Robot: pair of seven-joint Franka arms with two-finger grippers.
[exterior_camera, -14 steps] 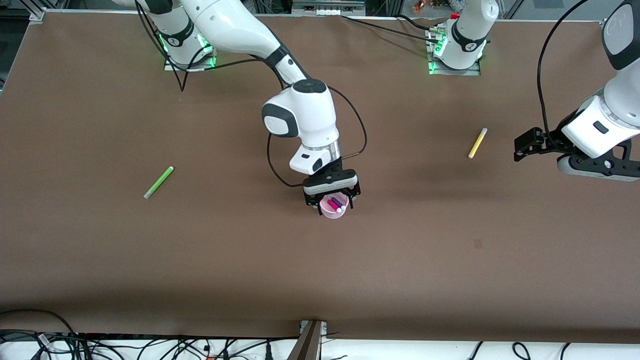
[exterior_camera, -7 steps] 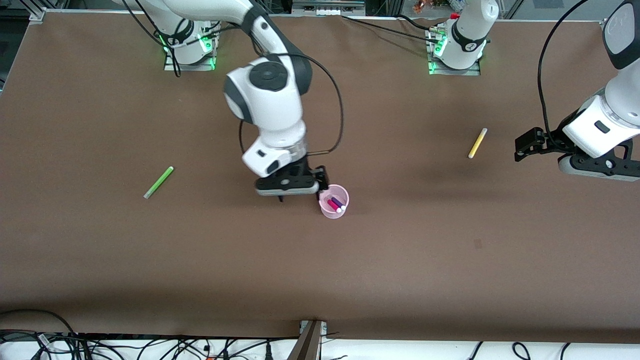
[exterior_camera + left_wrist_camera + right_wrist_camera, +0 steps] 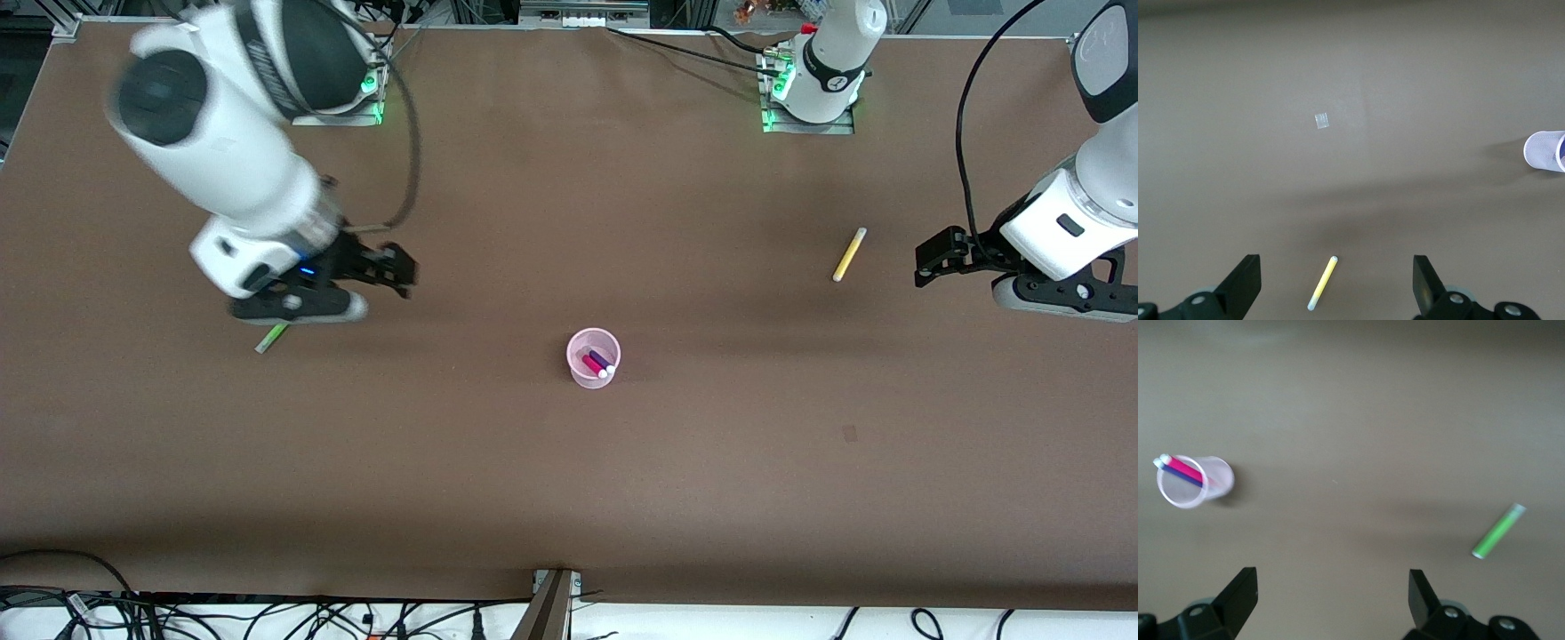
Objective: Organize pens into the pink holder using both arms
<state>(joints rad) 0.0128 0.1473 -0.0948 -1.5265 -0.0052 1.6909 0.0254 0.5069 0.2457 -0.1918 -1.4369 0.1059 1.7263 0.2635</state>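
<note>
The pink holder [image 3: 593, 358] stands mid-table with the magenta pen [image 3: 591, 364] and the dark purple pen [image 3: 603, 360] leaning in it. It also shows in the right wrist view [image 3: 1195, 482] and at the edge of the left wrist view [image 3: 1545, 151]. The lime green pen [image 3: 271, 338] lies toward the right arm's end, partly hidden under the right hand, and shows whole in the right wrist view [image 3: 1498, 531]. My right gripper [image 3: 396, 271] [image 3: 1331, 597] is open and empty over the table beside it. The yellow pen [image 3: 849, 254] [image 3: 1323, 283] lies toward the left arm's end. My left gripper [image 3: 929, 258] [image 3: 1335, 290] is open, empty, beside it.
A small pale mark [image 3: 1322, 120] sits on the brown table [image 3: 569, 498]. Cables lie along the table's front edge [image 3: 267, 613]. Both arm bases [image 3: 809, 89] stand at the back edge.
My right arm has swung away from over the pink holder toward its own end of the table and now hangs by the lime green pen. The left arm has stayed still.
</note>
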